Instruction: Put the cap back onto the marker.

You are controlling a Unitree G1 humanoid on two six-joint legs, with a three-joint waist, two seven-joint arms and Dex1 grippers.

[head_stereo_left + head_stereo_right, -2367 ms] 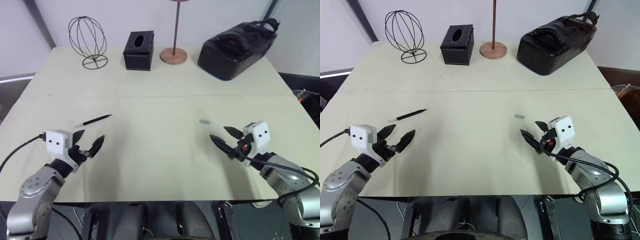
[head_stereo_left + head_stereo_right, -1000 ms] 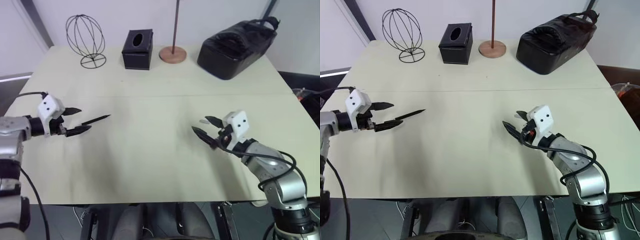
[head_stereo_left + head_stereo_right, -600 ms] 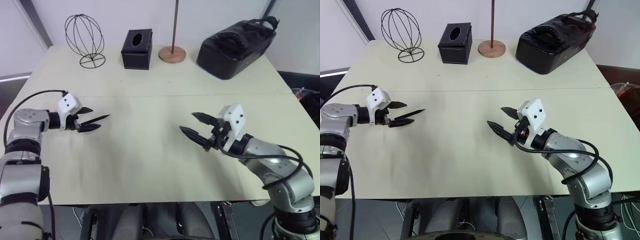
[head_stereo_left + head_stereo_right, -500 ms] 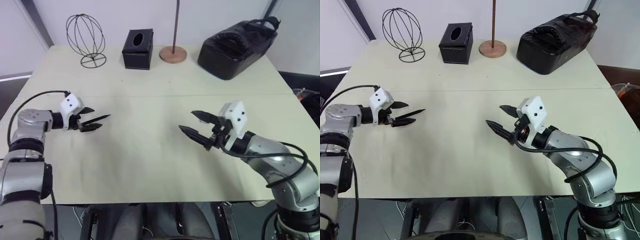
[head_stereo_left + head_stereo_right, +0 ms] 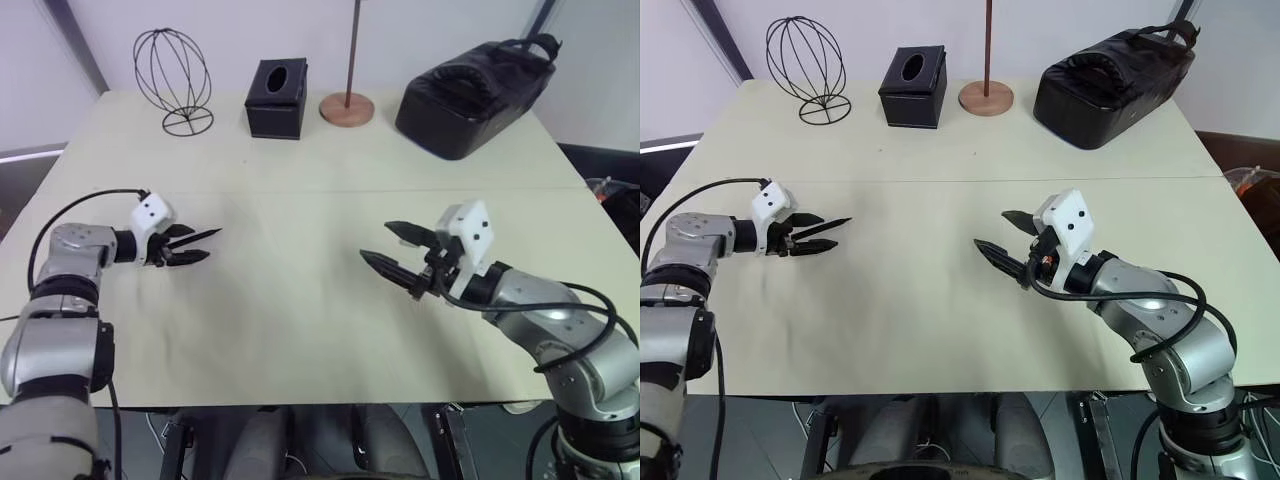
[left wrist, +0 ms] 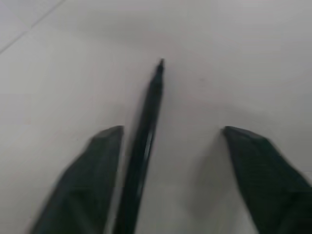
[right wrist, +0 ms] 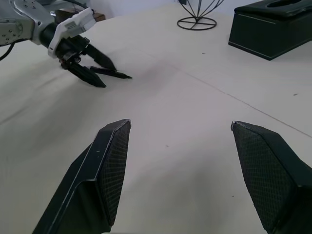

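**Left arm lowers onto the marker**

Since a second ago the left gripper [image 5: 192, 246] has slid in along the desk [image 5: 300, 300] and narrowed its fingers [image 6: 87, 175] around the marker [image 6: 146, 141]. They are not yet pressed on it: in the left wrist view the black stick runs close beside one finger, with a clear gap to the other, its tip pointing out past both. Meanwhile the right gripper [image 5: 1002, 236] has barely moved, and hovers above the desk with fingers [image 7: 105, 170] spread wide and nothing between them. I cannot make out the cap. A wire stand [image 5: 173, 78], a black box [image 5: 276, 98], a wooden pole base [image 5: 347, 108] and a black bag [image 5: 475, 92] line the far edge.
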